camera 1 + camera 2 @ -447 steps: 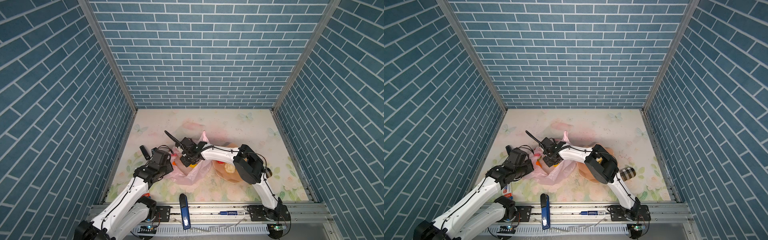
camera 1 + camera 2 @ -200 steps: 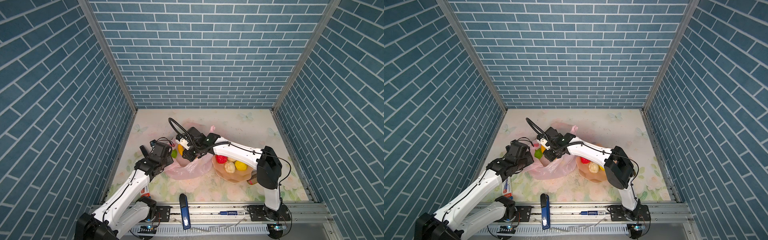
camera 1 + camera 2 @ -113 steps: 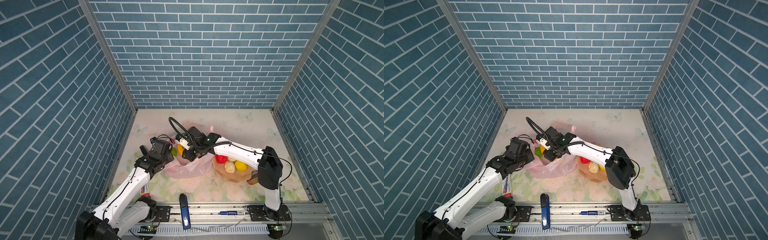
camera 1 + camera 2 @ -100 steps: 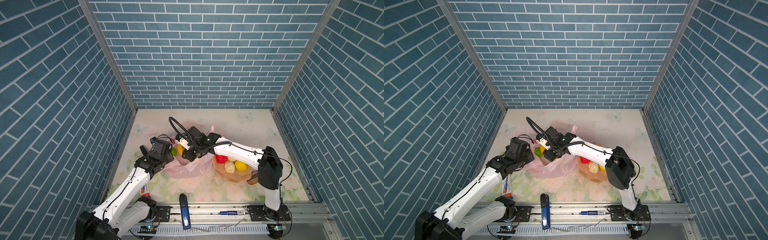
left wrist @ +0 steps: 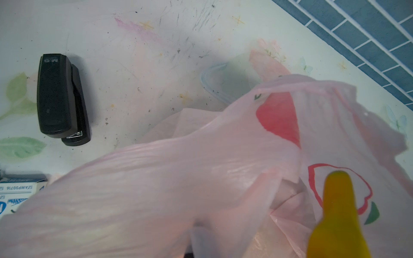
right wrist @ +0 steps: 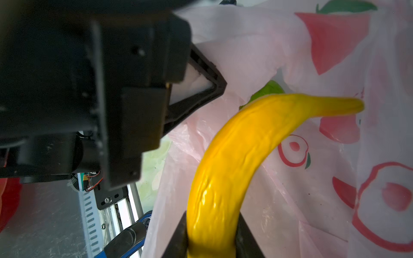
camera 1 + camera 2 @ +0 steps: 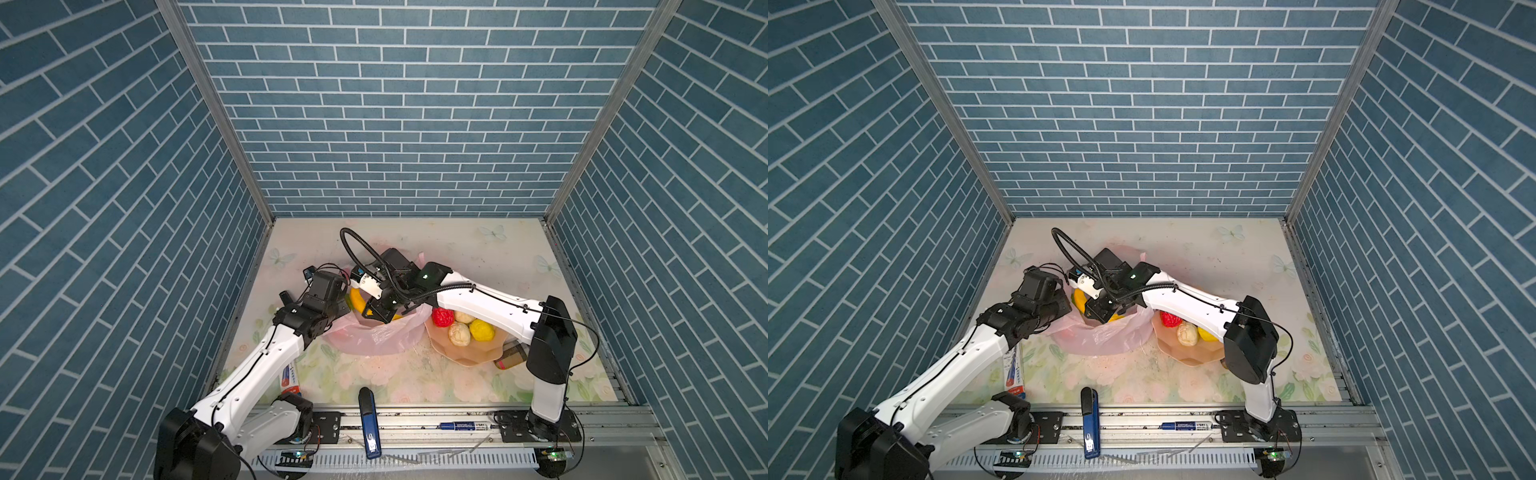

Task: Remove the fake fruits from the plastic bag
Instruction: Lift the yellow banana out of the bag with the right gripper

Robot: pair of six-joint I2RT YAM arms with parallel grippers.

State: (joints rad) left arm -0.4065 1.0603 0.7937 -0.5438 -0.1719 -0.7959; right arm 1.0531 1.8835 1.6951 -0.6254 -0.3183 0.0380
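The pink plastic bag (image 7: 374, 336) (image 7: 1100, 336) lies at centre-left with its mouth lifted. My left gripper (image 7: 340, 306) (image 7: 1065, 308) is shut on the bag's near-left edge, and the bag film (image 5: 178, 178) drapes over its jaws. My right gripper (image 7: 380, 311) (image 6: 212, 243) is shut on the yellow banana (image 7: 356, 300) (image 7: 1079, 300) (image 6: 234, 156) at the bag mouth. A green fruit (image 6: 268, 91) peeks out inside the bag. On the peach plate (image 7: 469, 357) lie a red ball (image 7: 442, 318), two cream balls (image 7: 458, 333) and a yellow ball (image 7: 481, 330).
A blue stapler (image 7: 369, 419) and a pen (image 7: 461, 425) lie on the front rail. A printed box (image 7: 289, 374) sits under my left arm. A black stapler (image 5: 60, 98) lies left of the bag. A checked pouch (image 7: 513, 357) touches the plate's right side.
About two seconds ago my right gripper was lower in the bag; it has risen and moved back with the banana. Over the last second both arms have visibly moved.
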